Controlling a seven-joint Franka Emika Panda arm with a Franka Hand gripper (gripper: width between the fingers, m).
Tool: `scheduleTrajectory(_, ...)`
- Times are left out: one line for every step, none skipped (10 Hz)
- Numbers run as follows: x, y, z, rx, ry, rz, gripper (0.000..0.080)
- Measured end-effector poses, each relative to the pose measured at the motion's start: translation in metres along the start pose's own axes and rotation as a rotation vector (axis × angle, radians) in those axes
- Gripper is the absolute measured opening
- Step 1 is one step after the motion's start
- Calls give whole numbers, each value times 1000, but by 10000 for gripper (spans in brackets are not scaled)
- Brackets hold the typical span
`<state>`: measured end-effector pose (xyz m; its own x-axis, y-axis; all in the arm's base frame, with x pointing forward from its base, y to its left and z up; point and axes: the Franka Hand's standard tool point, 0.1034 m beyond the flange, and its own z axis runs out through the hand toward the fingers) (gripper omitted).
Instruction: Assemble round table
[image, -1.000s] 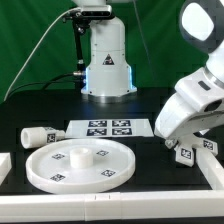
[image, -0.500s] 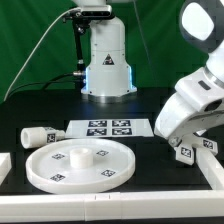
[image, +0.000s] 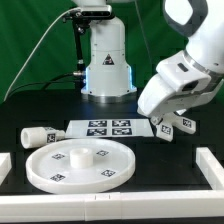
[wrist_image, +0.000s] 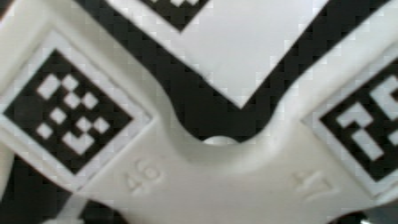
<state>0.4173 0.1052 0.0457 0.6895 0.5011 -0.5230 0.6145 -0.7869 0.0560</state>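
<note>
The cross-shaped base (image: 183, 124) hangs under my gripper (image: 168, 120), a little above the table at the exterior view's right; the gripper is shut on it. In the wrist view the base (wrist_image: 214, 180) fills the picture, white with black-and-white tags, and the fingers are hidden. The large round disc (image: 80, 163) with its central hub lies flat at the front left. The short cylindrical leg (image: 37, 136) lies on its side behind the disc, at the left.
The marker board (image: 108, 128) lies flat between the disc and the robot's pedestal (image: 106, 62). White straight rails stand at the table's left edge (image: 5, 165) and right front (image: 212, 168).
My gripper has risen and moved toward the exterior view's left, taking the cross-shaped base up off the table. The disc and the leg have not moved.
</note>
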Motion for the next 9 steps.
scheduleTrajectory(1, 0, 1, 1, -1, 0, 452)
scheduleTrajectory(1, 0, 1, 1, -2, 0, 452)
scheduleTrajectory(1, 0, 1, 1, -2, 0, 452)
scheduleTrajectory(-1, -1, 3, 2, -6, 10, 452)
scheduleTrajectory(-9, -7, 14, 7, -29, 45, 452)
scheduleTrajectory(-17, -14, 26, 11, -47, 47, 452)
scheduleTrajectory(-22, -21, 38, 17, -55, 57, 452)
scheduleTrajectory(-23, -24, 44, 21, -61, 65, 452)
scheduleTrajectory(-22, -24, 43, 20, -59, 64, 452)
